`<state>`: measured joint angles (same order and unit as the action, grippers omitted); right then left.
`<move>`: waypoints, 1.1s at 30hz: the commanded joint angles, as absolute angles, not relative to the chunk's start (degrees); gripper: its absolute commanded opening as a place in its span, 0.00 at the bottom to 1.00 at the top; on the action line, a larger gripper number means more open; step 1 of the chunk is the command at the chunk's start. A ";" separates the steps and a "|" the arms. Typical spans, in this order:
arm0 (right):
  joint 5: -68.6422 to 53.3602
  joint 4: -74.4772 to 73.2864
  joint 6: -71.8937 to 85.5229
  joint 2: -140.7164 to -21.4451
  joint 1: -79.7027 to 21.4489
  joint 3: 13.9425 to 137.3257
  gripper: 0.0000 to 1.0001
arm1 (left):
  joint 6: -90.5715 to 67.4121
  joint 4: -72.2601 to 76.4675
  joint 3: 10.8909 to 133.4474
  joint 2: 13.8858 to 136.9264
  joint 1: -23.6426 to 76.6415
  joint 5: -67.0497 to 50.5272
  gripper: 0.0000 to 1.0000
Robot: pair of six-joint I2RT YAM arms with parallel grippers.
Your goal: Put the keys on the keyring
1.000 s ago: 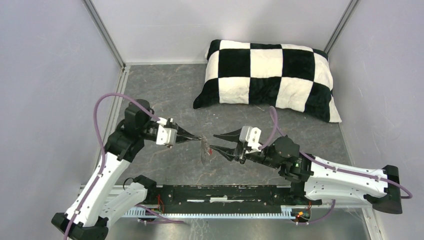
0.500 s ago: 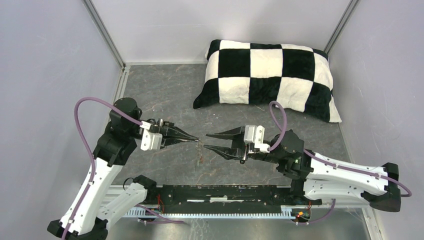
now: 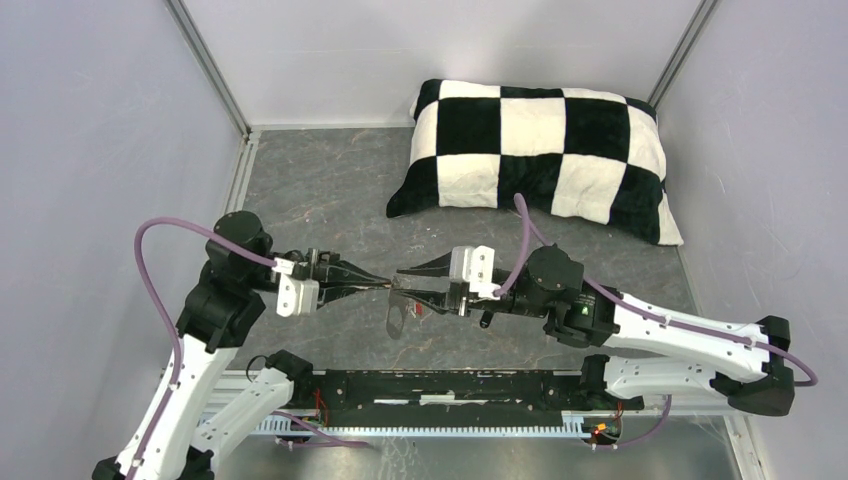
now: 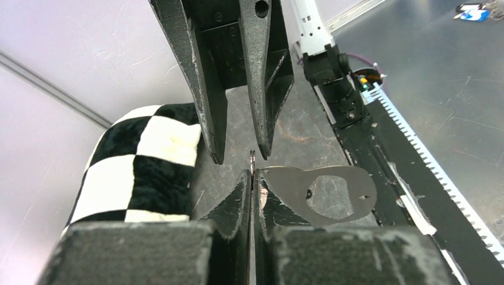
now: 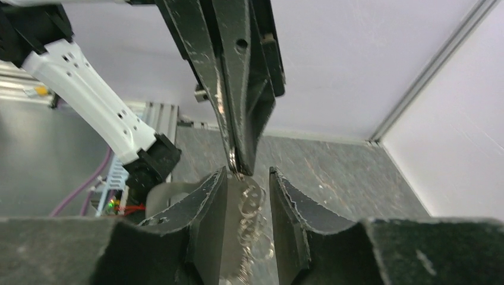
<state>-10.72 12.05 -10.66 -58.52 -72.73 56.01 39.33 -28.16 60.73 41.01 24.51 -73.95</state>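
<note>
The keyring [image 3: 397, 316] is a flat grey fob with an oval slot, hanging over the mat from a thin metal ring and a short chain of rings [image 5: 251, 205]. My left gripper [image 3: 385, 285] is shut on that top ring [image 4: 252, 161], and the keyring fob [image 4: 321, 193] dangles just to its right. My right gripper [image 3: 404, 285] faces it tip to tip, open, with one finger on each side of the chain and not touching it [image 5: 248, 172]. A tiny red tag [image 3: 419, 307] shows beside the fob. I cannot make out the keys themselves.
A black-and-white checked pillow [image 3: 535, 150] lies at the back right of the grey mat [image 3: 320, 180]. The black base rail [image 3: 440, 385] runs along the near edge. Pale walls close in on the left, back and right.
My left gripper rose with the ring still pinched. The right gripper moved leftward, narrowed its jaws and now straddles the chain. The fob still hangs down from the ring.
</note>
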 commanded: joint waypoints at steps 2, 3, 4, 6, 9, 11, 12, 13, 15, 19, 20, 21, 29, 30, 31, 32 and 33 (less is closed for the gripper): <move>-6.48 0.21 -16.99 -58.97 -73.04 62.16 0.38 | 47.04 -30.82 59.68 39.18 24.74 -68.23 0.02; -6.21 -2.58 -17.86 -59.45 -73.03 63.41 0.38 | 48.89 -31.32 59.49 39.13 24.73 -67.18 0.02; -6.09 -4.04 -18.56 -59.98 -73.04 64.38 0.38 | 49.94 -31.39 59.09 38.91 24.71 -66.00 0.02; -5.96 -6.69 -19.77 -61.24 -73.16 66.24 0.38 | 52.00 -31.37 58.24 38.45 24.71 -64.19 0.02; -5.84 -8.57 -21.03 -62.76 -73.33 68.56 0.38 | 54.10 -32.53 58.19 38.60 24.70 -62.55 0.02; -6.03 -9.03 -21.47 -63.51 -73.52 69.40 0.38 | 55.36 -34.58 58.74 39.11 24.70 -61.92 0.02; -6.10 -9.21 -21.61 -63.74 -73.60 69.67 0.38 | 56.11 -35.30 58.99 39.24 24.70 -61.50 0.02; -6.06 -9.54 -21.74 -64.11 -73.71 70.02 0.38 | 56.44 -35.68 59.12 39.40 24.71 -61.15 0.02; -5.97 -10.31 -22.02 -64.80 -73.84 70.69 0.38 | 56.42 -35.81 59.15 39.25 24.70 -60.90 0.02; -4.53 -10.91 -22.37 -65.65 -74.13 70.82 0.37 | 56.94 -35.84 59.07 38.68 24.70 -62.18 0.02; -4.16 -10.22 -22.28 -65.47 -74.19 70.25 0.36 | 57.29 -35.86 59.00 38.34 24.72 -63.07 0.02; -3.97 -9.47 -22.04 -65.12 -74.22 69.39 0.36 | 57.79 -35.86 58.83 37.86 24.70 -64.05 0.02; -4.41 -3.29 -19.85 -62.94 -74.25 64.98 0.34 | 58.95 -35.90 57.80 36.02 24.70 -68.72 0.02; -5.15 -2.71 -19.51 -62.95 -74.22 64.76 0.34 | 58.66 -35.86 58.08 36.35 24.75 -68.39 0.02; -5.82 -2.28 -19.14 -62.93 -74.26 64.56 0.34 | 58.22 -35.94 58.28 36.62 24.70 -68.12 0.02; -6.46 -1.84 -18.85 -62.96 -74.26 64.43 0.33 | 57.99 -35.88 58.43 36.83 24.72 -67.90 0.02; -6.96 -1.59 -18.45 -63.03 -74.25 64.32 0.33 | 57.69 -35.86 58.57 36.97 24.72 -67.79 0.02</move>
